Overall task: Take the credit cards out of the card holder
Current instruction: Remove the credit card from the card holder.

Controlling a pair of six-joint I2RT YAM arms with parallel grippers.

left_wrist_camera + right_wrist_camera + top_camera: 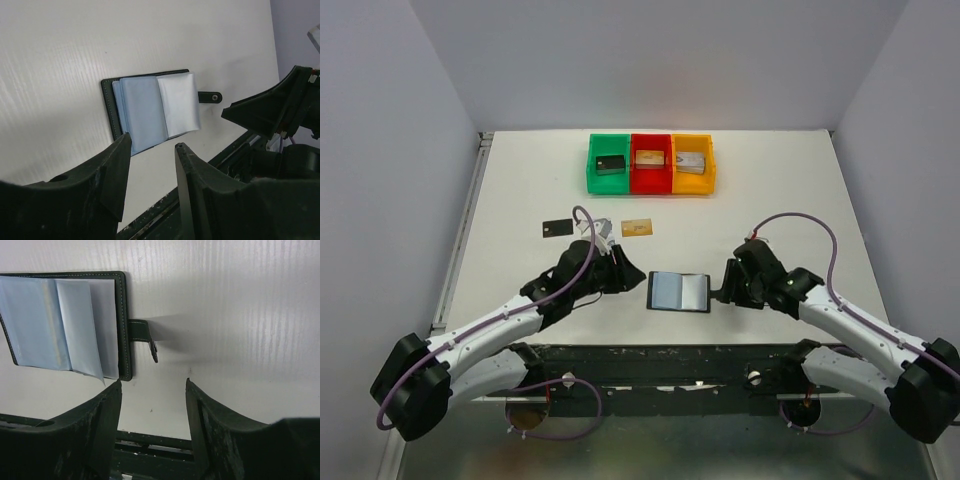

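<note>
Cards: three lying out, black card [556,229], silver card and tan card [637,226].
Card holder [679,291]: one, lying open near the desk [770,200] front edge.
Left tool [153,144], right tool [153,382]: both gaping, holding nothing.

I see the card holder [679,291] as black with pale stitching along its edge and blue-grey inner sleeves. On the white, finely ribbed worktop [770,200] are a black card [556,229], a silver card and a tan-gold card [637,227]. Behind them are the green bin [608,184], the red bin [651,184] and the yellow bin [693,184].
</note>
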